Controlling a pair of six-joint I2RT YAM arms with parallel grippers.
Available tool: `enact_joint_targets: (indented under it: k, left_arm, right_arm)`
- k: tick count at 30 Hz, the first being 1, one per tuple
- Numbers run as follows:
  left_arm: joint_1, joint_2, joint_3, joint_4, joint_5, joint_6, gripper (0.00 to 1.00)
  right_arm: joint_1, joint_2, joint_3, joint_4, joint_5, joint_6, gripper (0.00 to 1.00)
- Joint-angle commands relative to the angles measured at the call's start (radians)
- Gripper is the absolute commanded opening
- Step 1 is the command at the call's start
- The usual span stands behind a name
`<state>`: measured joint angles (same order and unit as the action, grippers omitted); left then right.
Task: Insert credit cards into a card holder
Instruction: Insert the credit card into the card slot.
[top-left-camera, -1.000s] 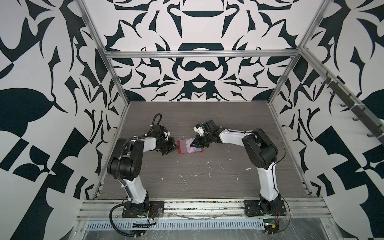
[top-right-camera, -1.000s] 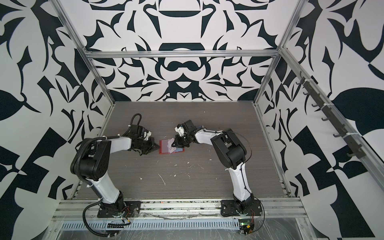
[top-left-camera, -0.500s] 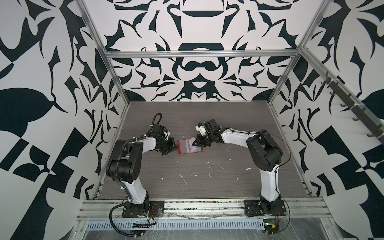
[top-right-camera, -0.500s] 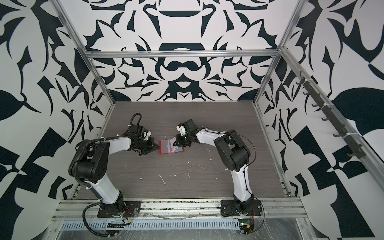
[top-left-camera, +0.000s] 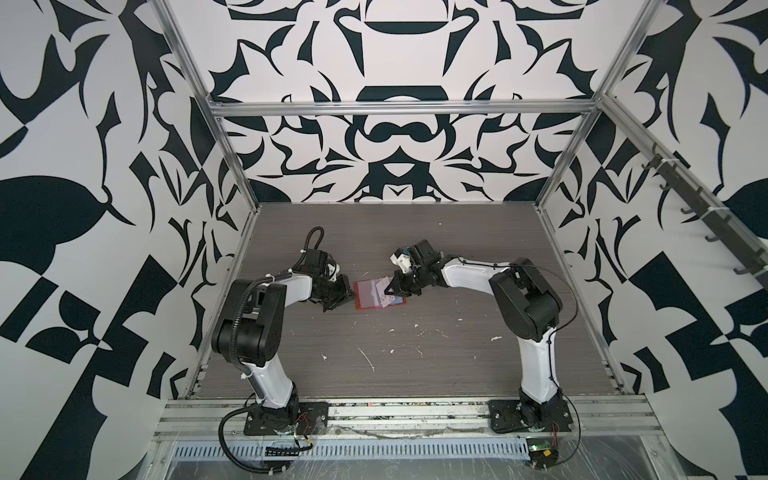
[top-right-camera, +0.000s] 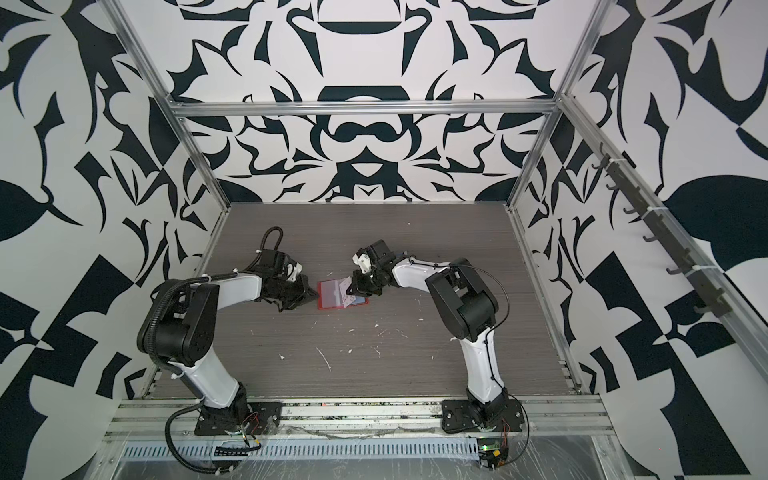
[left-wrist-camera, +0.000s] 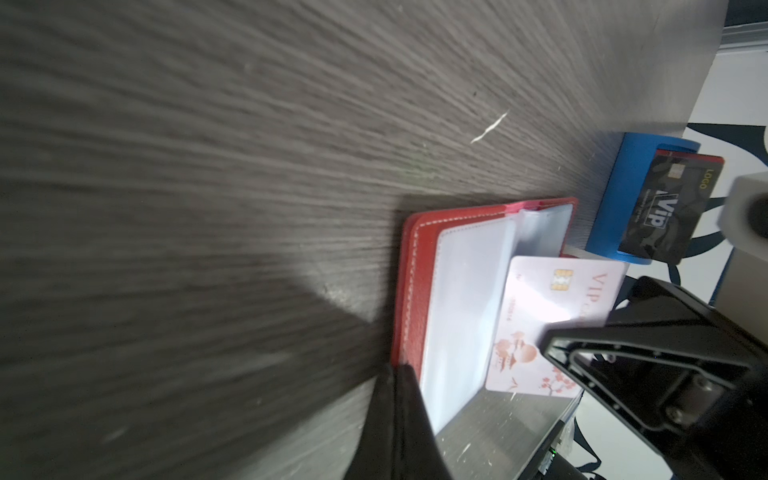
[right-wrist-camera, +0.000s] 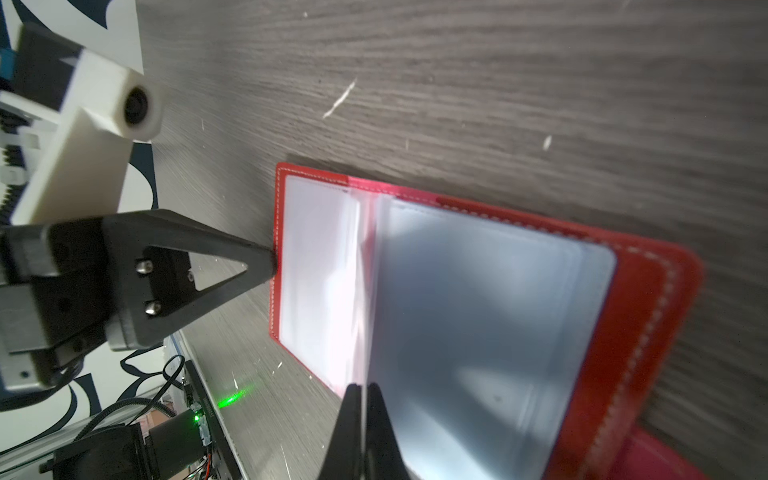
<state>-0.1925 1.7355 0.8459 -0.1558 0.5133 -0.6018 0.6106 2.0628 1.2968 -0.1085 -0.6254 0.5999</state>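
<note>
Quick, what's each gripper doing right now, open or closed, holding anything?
Left gripper: closed, pinching the card holder edge.
Right gripper: closed on the pale credit card.

Robotics lab cell: aluminium frame, black-white patterned walls

The card holder is shown in red, edged with white stitching, and its sleeves are seen as clear with a bluish sheen. The pale pink credit card is printed with rose blossoms and a gold chip. A black credit card, mottled grey with white lettering, is seen with a blue stand. The surface is grained dark grey and flecked white.
</note>
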Motion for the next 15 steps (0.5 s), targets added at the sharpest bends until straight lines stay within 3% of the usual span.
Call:
enact_joint_targets:
  k: [1, 15]
  left_arm:
    - [0.002, -0.008, 0.012, -0.022, 0.005, 0.014, 0.0]
    - [0.002, -0.004, 0.015, -0.031, 0.008, 0.022, 0.0]
  right_arm:
    - [0.0, 0.002, 0.035, 0.006, -0.024, 0.0, 0.0]
    - [0.001, 0.049, 0.071, 0.023, -0.054, 0.013, 0.0]
